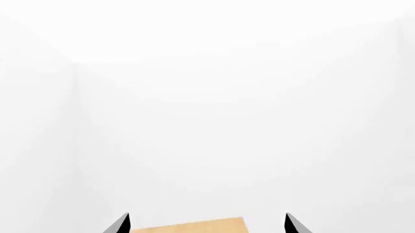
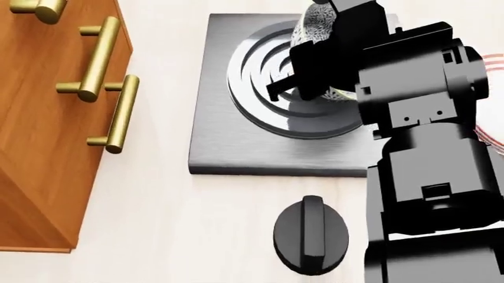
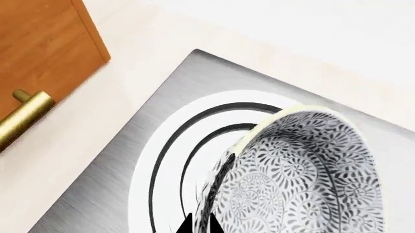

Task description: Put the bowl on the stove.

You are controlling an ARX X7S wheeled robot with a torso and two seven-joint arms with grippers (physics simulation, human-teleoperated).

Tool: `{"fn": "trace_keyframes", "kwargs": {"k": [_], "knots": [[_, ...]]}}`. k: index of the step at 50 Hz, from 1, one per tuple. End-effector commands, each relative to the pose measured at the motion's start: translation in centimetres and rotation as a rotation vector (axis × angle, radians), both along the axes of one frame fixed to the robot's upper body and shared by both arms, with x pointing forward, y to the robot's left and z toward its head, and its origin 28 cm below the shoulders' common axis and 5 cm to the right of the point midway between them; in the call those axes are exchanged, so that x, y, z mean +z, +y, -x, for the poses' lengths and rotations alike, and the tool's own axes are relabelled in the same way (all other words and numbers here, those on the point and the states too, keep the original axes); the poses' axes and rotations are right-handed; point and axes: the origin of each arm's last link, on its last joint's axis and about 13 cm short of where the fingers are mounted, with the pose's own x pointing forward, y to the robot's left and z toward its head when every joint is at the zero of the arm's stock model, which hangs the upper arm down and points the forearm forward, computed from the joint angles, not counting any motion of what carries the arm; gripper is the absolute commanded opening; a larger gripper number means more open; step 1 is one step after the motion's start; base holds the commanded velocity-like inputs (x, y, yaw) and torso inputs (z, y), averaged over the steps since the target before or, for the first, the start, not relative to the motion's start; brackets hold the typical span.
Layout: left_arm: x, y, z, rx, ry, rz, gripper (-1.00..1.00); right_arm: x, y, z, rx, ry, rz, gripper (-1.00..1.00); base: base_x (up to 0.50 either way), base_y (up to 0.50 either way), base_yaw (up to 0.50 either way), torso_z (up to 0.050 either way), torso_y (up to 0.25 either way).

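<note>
The speckled grey-blue bowl [image 3: 304, 174] is tilted over the stove's round burner [image 3: 175, 145]; my right gripper [image 3: 199, 224] is shut on its rim, one fingertip either side of the wall. In the head view the bowl [image 2: 315, 26] peeks out behind my black right arm, above the dark-grey stove [image 2: 212, 141]. Whether the bowl touches the burner I cannot tell. My left gripper [image 1: 206, 223] is open and empty, facing a white wall with a bit of wooden surface between its tips; it does not show in the head view.
A wooden cabinet [image 2: 47, 130] with brass handles [image 2: 118, 112] stands left of the stove. A round black knob [image 2: 311, 236] lies in front of the stove. A white plate with red rings [image 2: 492, 65] is mostly cut off by the head view's right edge.
</note>
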Motion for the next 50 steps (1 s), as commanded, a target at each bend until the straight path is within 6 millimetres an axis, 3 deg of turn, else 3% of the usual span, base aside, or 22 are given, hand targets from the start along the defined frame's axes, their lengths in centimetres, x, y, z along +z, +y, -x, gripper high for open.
{"fn": "trace_keyframes", "kwargs": {"k": [1, 22, 23, 42, 43, 50], "knots": [[0.2, 0.2, 0.1, 0.015, -0.037, -0.016, 1.0, 0.3, 0.6, -0.1, 0.034, -0.014, 0.009, -1.0, 0.0, 0.0, 0.0, 0.0, -0.08], [0.2, 0.3, 0.2, 0.013, -0.04, -0.005, 1.0, 0.3, 0.6, -0.1, 0.034, -0.014, 0.009, -1.0, 0.0, 0.0, 0.0, 0.0, -0.001], [0.2, 0.3, 0.2, 0.014, -0.04, -0.007, 1.0, 0.3, 0.6, -0.1, 0.034, -0.014, 0.009, 1.0, 0.0, 0.0, 0.0, 0.0, 0.0], [0.2, 0.3, 0.2, 0.014, -0.042, -0.003, 1.0, 0.3, 0.6, -0.1, 0.034, -0.014, 0.009, 1.0, 0.0, 0.0, 0.0, 0.0, 0.0], [0.2, 0.3, 0.2, 0.015, -0.042, -0.004, 1.0, -0.6, 1.8, -0.4, 0.13, -0.011, 0.04, 1.0, 0.0, 0.0, 0.0, 0.0, 0.0], [0.2, 0.3, 0.2, 0.013, -0.042, -0.002, 1.0, 0.1, 1.3, -0.5, 0.165, -0.042, -0.062, 1.0, 0.0, 0.0, 0.0, 0.0, 0.0]]}}
